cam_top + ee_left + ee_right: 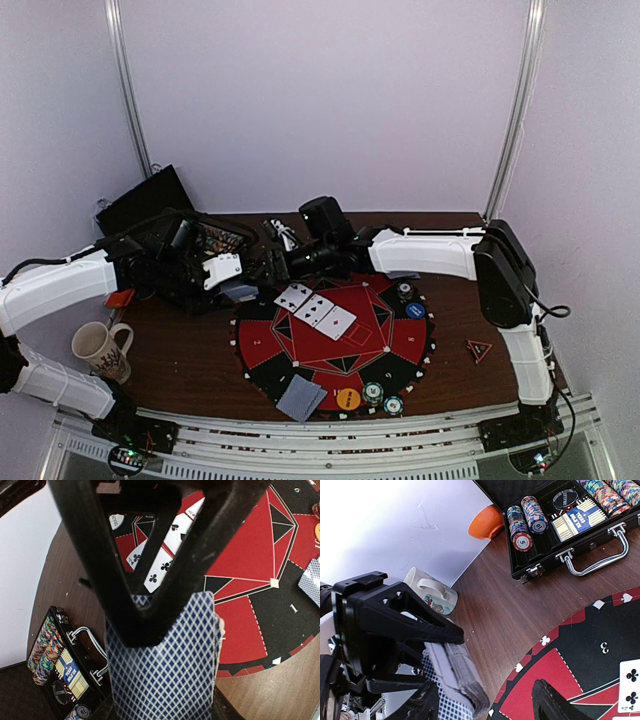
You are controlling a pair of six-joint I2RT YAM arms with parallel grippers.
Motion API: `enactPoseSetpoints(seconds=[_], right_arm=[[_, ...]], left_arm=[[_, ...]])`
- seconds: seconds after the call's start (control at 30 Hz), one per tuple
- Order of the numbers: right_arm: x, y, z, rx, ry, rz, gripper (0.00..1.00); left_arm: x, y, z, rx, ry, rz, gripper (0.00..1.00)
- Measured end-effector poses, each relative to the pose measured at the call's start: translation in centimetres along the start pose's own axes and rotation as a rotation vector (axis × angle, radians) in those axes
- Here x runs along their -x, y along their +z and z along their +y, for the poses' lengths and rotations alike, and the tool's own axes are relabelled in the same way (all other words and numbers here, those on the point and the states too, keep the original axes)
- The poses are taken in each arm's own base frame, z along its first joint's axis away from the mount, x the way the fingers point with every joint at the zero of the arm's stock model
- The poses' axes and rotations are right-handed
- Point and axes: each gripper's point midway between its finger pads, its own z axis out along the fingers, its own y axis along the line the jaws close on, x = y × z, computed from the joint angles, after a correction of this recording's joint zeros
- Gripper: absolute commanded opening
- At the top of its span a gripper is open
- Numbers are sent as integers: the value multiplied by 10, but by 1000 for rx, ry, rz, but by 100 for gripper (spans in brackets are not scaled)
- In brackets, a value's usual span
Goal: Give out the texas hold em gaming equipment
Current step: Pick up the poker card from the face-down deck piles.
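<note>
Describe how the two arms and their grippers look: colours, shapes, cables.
The left arm and the right arm both have smooth white shell links joined by bulky black joints. A thin black cable loops out beside the right arm. The left gripper has matte black fingers built as open triangular frames. The right gripper is black too, with angular, open triangular fingers.

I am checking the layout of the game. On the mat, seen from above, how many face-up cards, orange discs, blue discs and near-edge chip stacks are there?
Face-up cards: 3
Orange discs: 1
Blue discs: 1
Chip stacks at the near edge: 2
Total: 7
</note>
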Motion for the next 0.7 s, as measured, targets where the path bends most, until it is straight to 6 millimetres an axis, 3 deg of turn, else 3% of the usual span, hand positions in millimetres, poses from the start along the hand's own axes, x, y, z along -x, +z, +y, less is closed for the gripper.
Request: enactPoseSetpoints(seconds=[0.1, 0.23, 0.7], right_arm=[[-1, 5, -4, -1, 4, 5, 63], [-1, 9, -7, 3, 1, 11, 42], [-6, -2, -6, -50, -31, 27, 15]], left_arm=[[0, 0, 0, 0, 0, 0, 47], [0, 0, 0, 0, 0, 0, 47], [-1, 0, 1, 8, 0, 7, 47]])
